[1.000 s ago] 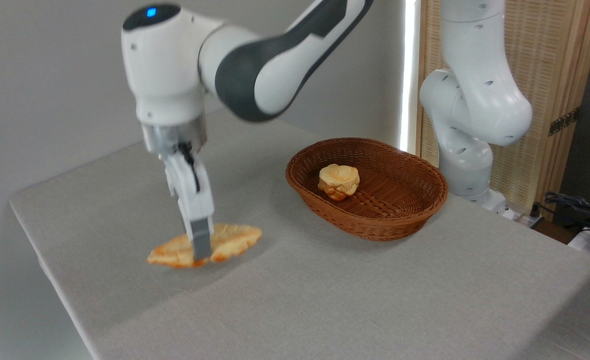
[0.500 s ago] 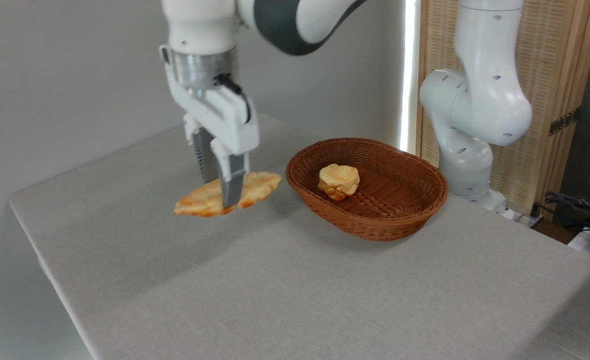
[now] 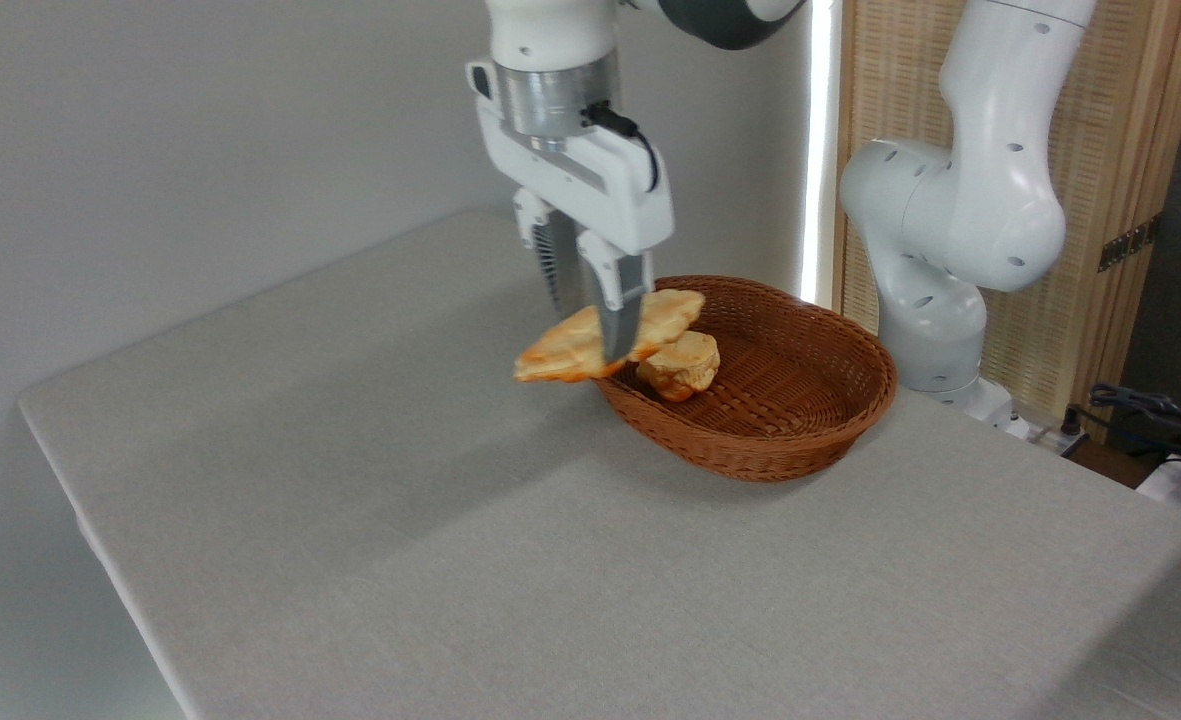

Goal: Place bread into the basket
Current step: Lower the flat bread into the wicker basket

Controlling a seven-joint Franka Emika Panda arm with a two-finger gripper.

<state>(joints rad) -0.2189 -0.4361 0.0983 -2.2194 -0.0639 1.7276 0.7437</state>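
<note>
1. Table (image 3: 550, 560): grey cloth surface fills the near ground from my view.
2. Hand (image 3: 600, 340): pointing straight down, fingers (image 3: 622, 310) part open and clamped on the bread (image 3: 570, 350) across its middle. I read the grip as firm; the front finger hides the contact line.
3. Bread: flat golden pastry held in the air, clear of the table, tilted with its left tip lower and its right tip higher. Left tip sticks out over the table; right tip reaches over the basket's near-left rim.
4. Basket (image 3: 800, 440): brown wicker oval resting on the table, just right of and behind the hand.
5. Small round bun (image 3: 682, 368): sits inside the basket, just below the bread's raised right end.
6. Arm base (image 3: 935, 300): white, behind the basket at the table's far edge.
</note>
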